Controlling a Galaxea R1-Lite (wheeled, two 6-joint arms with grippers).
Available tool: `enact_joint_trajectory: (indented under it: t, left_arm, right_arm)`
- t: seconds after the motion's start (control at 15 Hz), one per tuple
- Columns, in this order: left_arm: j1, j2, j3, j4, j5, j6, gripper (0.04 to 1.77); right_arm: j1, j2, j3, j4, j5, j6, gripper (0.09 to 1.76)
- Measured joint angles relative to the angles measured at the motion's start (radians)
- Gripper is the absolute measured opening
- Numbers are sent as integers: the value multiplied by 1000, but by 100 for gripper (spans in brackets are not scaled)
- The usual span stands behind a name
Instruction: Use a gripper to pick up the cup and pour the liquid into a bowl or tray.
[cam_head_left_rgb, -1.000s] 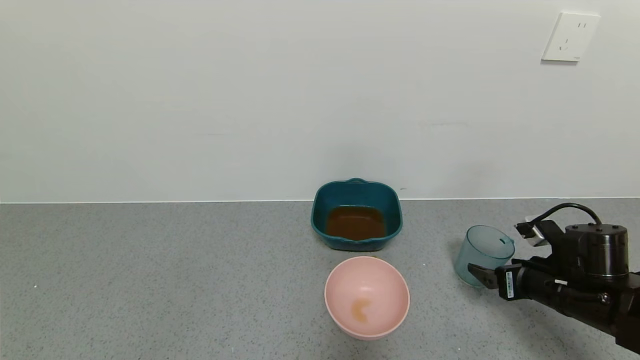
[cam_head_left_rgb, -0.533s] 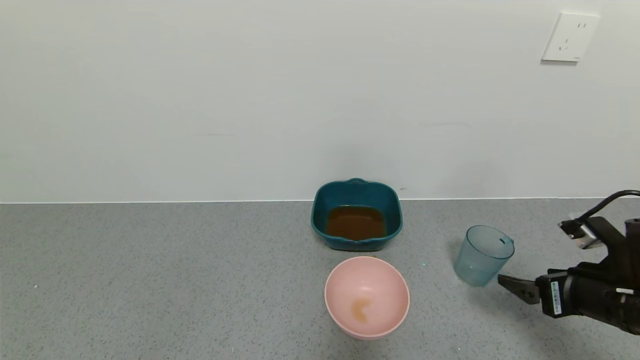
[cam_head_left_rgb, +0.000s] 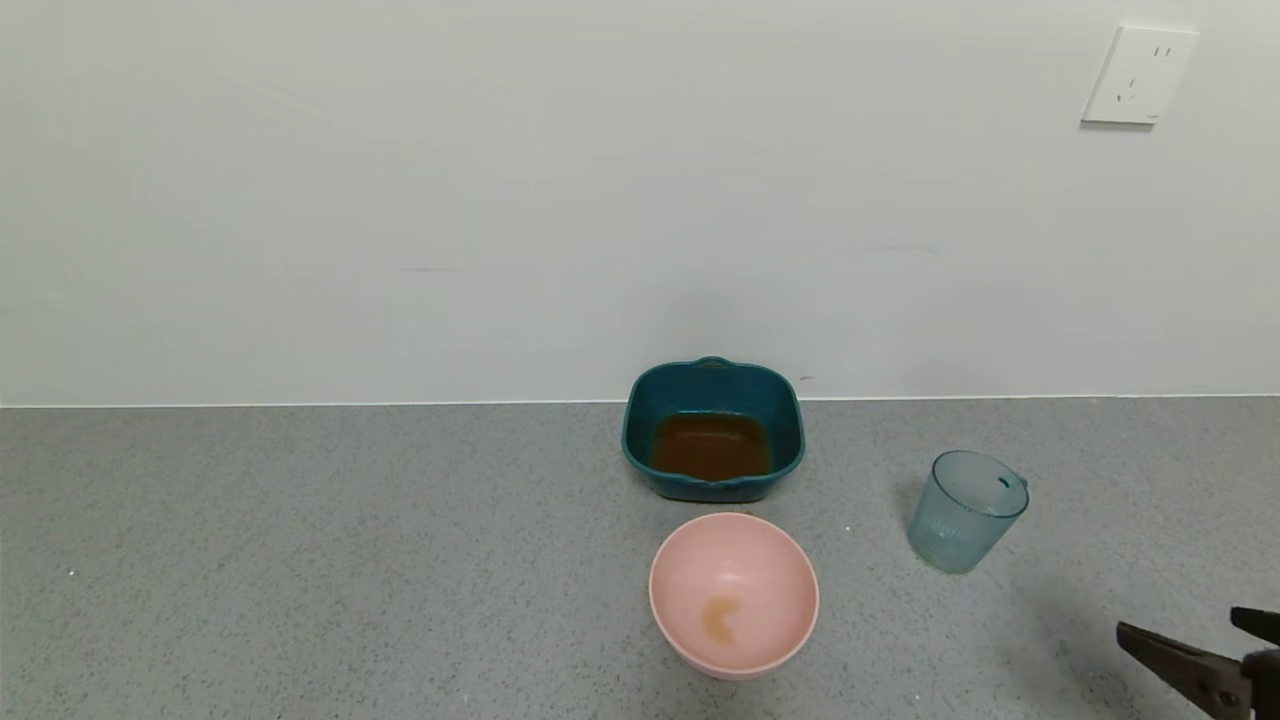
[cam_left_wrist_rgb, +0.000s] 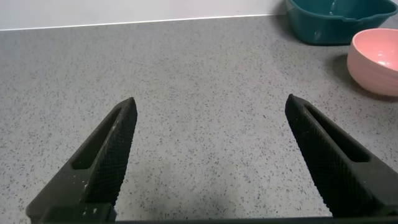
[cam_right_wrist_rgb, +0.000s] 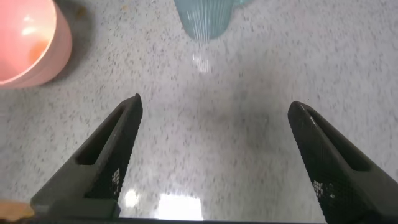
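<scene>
The translucent blue-grey ribbed cup (cam_head_left_rgb: 966, 511) stands upright and looks empty on the grey counter at the right; it also shows in the right wrist view (cam_right_wrist_rgb: 205, 17). The dark teal basin (cam_head_left_rgb: 713, 381) at the back centre holds reddish-brown liquid (cam_head_left_rgb: 711, 446). My right gripper (cam_head_left_rgb: 1185, 634) is open and empty at the lower right corner, well clear of the cup, its fingers (cam_right_wrist_rgb: 109, 149) spread wide over bare counter. My left gripper (cam_left_wrist_rgb: 210, 109) is open and empty over bare counter, out of the head view.
A round pale pink bowl (cam_head_left_rgb: 733, 594) with a small orange smear sits in front of the basin; it shows in both wrist views (cam_left_wrist_rgb: 377, 59) (cam_right_wrist_rgb: 28, 40). A white wall with a socket (cam_head_left_rgb: 1140, 74) backs the counter.
My right gripper has let go of the cup and drawn back toward the lower right, almost out of the head view. The cup stays standing where it was.
</scene>
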Motion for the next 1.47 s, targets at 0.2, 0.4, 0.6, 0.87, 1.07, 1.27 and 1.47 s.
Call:
enact_joint_trajectory:
  t: [0.2,0.4,0.6,0.87,1.07,1.27,1.47]
  left_arm:
    - [0,0,0,0,0,0,172]
    - [0,0,0,0,0,0,172]
    - [0,0,0,0,0,0,172]
    - [0,0,0,0,0,0,172]
    - [0,0,0,0,0,0,172]
    - [0,0,0,0,0,0,172]
    - [0,0,0,0,0,0,172]
  right_arm:
    - [0,-143,19,121,-1,14,170]
    - [-6,-277,37,199,0,16,170]
    - [-20,-419,43,297,-1,16,170]
    - [-95,-618,46,424,6,14,170]
    - [-131,-741,66,471,10,13,170]
    - [-137,-861,118,479,13,11,170]
    - [-138,-946,143,446,-2,10,170]
